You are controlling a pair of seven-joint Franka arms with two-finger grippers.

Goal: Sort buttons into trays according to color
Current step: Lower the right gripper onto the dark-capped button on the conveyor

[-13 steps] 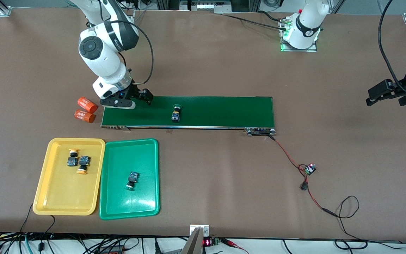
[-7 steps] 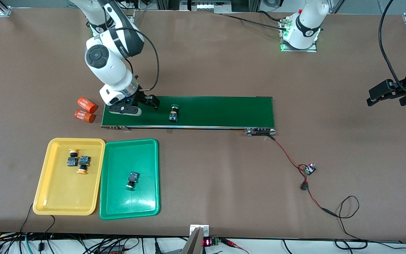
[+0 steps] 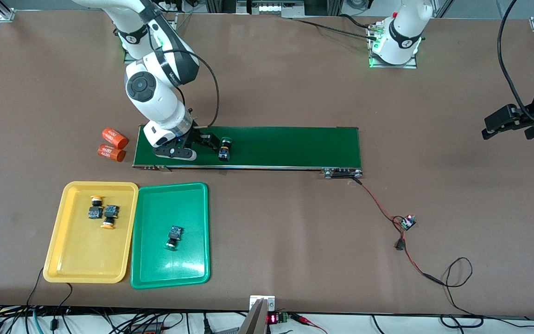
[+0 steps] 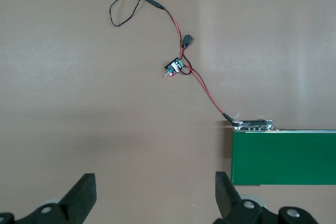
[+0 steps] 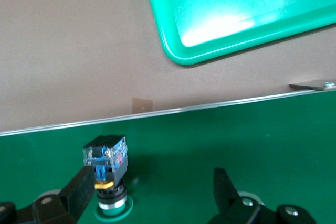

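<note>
The right claw (image 3: 211, 143) is down low over the dark green conveyor belt (image 3: 290, 146), toward the right arm's end of it, with its fingers (image 5: 79, 190) spread apart and nothing gripped. A green-capped button (image 3: 224, 148) lies on its side on the belt just beside that claw; in the right wrist view the same button (image 5: 107, 174) sits right up against one finger, inside the gap, while the other finger stands well clear of it. I cannot tell whether the finger is actually touching it.

The other three buttons are already in trays. The yellow tray (image 3: 63, 260) and the green tray (image 3: 193, 271) lie side by side on the tabletop, nearer to the front camera than the belt, edges almost touching, the yellow one closer to the right arm's end. Two yellow-capped buttons (image 3: 102, 213) lie close together in the yellow tray, and one green-capped button (image 3: 174, 237) lies near the middle of the green tray.

Two orange cylinders (image 3: 111, 144) rest on the tabletop just off the belt's end, next to the right arm.

The left claw (image 3: 510, 126) waits up in the air over bare tabletop at the left arm's end, fingers (image 4: 81, 195) wide apart and empty. A red and black wire (image 3: 378, 206) runs from the belt's end to a small circuit board (image 3: 407, 222).
</note>
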